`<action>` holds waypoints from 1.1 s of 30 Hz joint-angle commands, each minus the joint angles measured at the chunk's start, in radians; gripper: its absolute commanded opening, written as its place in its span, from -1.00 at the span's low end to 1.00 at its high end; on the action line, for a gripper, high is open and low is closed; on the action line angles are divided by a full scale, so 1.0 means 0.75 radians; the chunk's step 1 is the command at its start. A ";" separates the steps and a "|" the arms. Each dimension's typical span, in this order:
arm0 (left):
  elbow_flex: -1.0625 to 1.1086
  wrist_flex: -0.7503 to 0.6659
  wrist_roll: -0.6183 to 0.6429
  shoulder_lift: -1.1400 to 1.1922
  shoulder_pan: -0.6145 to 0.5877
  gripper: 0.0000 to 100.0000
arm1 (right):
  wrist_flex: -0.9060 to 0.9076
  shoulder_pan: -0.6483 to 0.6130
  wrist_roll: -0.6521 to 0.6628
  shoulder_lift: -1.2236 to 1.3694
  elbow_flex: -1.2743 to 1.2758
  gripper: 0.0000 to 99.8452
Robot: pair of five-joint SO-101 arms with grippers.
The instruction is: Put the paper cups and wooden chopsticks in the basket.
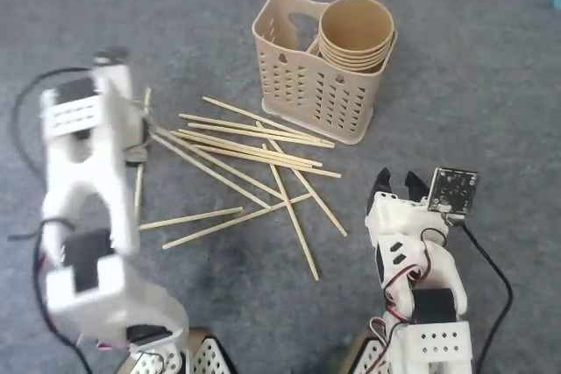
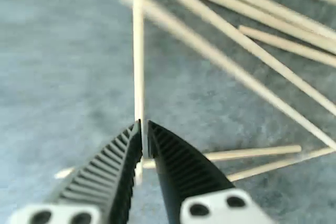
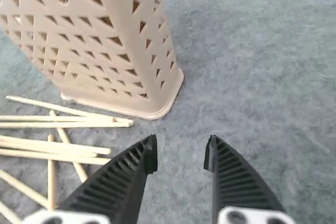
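Pinched in the left gripper (image 2: 143, 127), whose jaws are closed tight on it, one wooden chopstick (image 2: 138, 51) runs straight out over the grey carpet (image 1: 473, 85). It sits at the left edge of the loose chopsticks (image 1: 263, 157) scattered there. Behind them stands the basket (image 1: 298, 94), holding the stacked paper cups (image 1: 355, 24). Near its foot the right gripper (image 3: 181, 153) hangs partly open and empty.

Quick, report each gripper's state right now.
Left gripper: shut on one wooden chopstick.
Right gripper: open, holding nothing, beside the basket.
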 commanded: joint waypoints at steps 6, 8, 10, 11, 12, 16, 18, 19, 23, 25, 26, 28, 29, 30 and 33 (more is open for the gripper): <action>-0.021 -0.016 -0.031 -0.460 -0.258 -0.97 | 0.005 0.019 0.018 -0.046 0.023 -0.68; -0.019 -0.049 -0.031 -0.499 -0.270 -0.97 | 0.005 0.019 0.018 -0.046 0.023 -0.68; -0.017 -0.059 -0.029 -0.526 -0.260 -0.97 | 0.005 0.019 0.018 -0.048 0.020 -0.68; -0.017 -0.059 -0.029 -0.532 -0.245 -0.97 | 0.005 0.019 0.018 -0.048 0.020 -0.68; -0.017 -0.063 -0.029 -0.534 -0.215 -0.97 | 0.005 0.019 0.018 -0.048 0.020 -0.68; 0.011 -0.178 -0.008 -0.499 -0.117 -0.89 | 0.005 0.021 0.020 -0.048 0.020 -0.68; 0.034 -0.223 0.049 -0.440 -0.072 -0.71 | 0.005 0.021 0.023 -0.046 0.020 -0.68; 0.036 -0.233 0.065 -0.397 -0.057 -0.61 | 0.005 0.021 0.023 -0.044 0.020 -0.68; 0.009 -0.272 0.014 -0.243 -0.002 -0.46 | 0.005 0.019 0.023 -0.038 0.020 -0.68; -0.028 -0.313 -0.043 -0.170 0.008 -0.52 | 0.005 0.017 0.023 -0.036 0.020 -0.68; -0.042 -0.331 -0.057 -0.137 0.014 -0.55 | 0.005 0.017 0.023 -0.036 0.020 -0.68; -0.079 -0.360 -0.065 -0.072 0.016 -0.58 | 0.005 0.019 0.023 -0.036 0.020 -0.68; -0.105 -0.368 -0.065 -0.037 0.016 -0.58 | 0.005 0.019 0.025 -0.036 0.020 -0.68; -0.130 -0.374 -0.065 0.000 0.016 -0.58 | 0.005 0.019 0.025 -0.036 0.020 -0.68; -0.226 -0.370 -0.068 0.121 0.016 -0.58 | 0.005 0.017 0.025 -0.036 0.020 -0.68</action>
